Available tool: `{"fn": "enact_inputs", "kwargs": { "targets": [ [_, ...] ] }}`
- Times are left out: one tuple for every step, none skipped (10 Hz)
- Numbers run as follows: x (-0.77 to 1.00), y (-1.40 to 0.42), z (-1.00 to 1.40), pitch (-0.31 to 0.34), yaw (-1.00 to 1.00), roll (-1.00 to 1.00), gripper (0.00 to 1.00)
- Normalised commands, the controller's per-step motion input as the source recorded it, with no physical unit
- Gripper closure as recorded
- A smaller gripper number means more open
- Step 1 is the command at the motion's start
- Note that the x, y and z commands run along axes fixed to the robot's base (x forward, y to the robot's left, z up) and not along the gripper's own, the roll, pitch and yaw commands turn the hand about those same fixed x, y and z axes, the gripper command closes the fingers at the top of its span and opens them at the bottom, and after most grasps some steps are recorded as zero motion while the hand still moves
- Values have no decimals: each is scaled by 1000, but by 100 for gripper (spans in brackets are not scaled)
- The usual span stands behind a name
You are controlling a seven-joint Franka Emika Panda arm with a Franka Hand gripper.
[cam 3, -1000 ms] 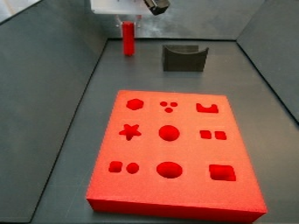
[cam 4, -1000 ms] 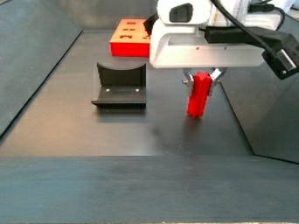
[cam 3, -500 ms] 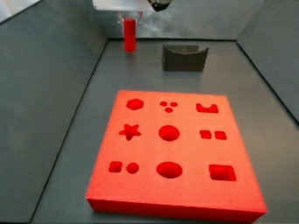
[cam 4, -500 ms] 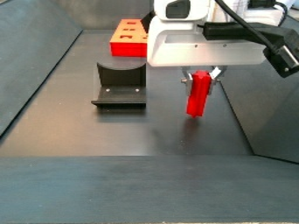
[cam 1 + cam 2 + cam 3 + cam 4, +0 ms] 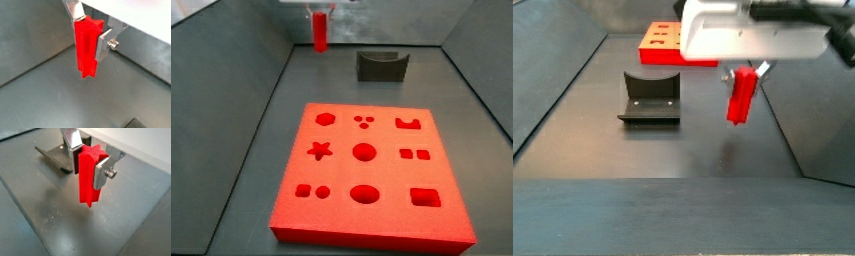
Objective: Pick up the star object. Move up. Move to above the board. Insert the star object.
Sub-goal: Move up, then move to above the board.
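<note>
While the end effector [image 5: 746, 70] grips the star object [image 5: 742, 97] (upright), grey floor [image 5: 660, 150] lies below.

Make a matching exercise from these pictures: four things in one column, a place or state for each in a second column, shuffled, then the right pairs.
Things:
1. long ridged bright red star object
2. large flat red board with shaped holes
3. dark L-shaped fixture
4. silver two-finger gripper

States:
A. lying flat on the floor
B. standing on the floor, untouched
C. hanging upright, clear of the floor
D. shut on the bar, raised above the floor

Pairs: 1-C, 2-A, 3-B, 4-D

Bright red star object [image 5: 86, 47], silver fingers [image 5: 105, 44]
</note>
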Motion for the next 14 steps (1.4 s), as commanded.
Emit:
{"fn": "enact_inputs", "kwargs": {
  "targets": [
    [-51,10,443,51,5,8,100],
    [-32,14,223,52,-5,20,100],
    [-205,11,1000,-69,-118,-147,100],
    [-209,13,1000,-69,-121,-139,100],
    [-204,13,1000,-72,-93,-127,100],
    [-189,14,1000,-57,-73,-119,100],
    [-174,18,1000,-30,-60,-111,100],
    [-163,22,1000,-9,-50,-102,100],
    [-153,29,1000,3,-45,-87,100],
    [-141,35,1000,14,-44,-75,100],
    [-108,41,918,23,-44,-63,100],
    [-54,40,681,49,-43,-50,100],
    [-16,42,447,75,-45,-41,100],
    [-7,43,328,84,-45,-37,100]
  ]
}}
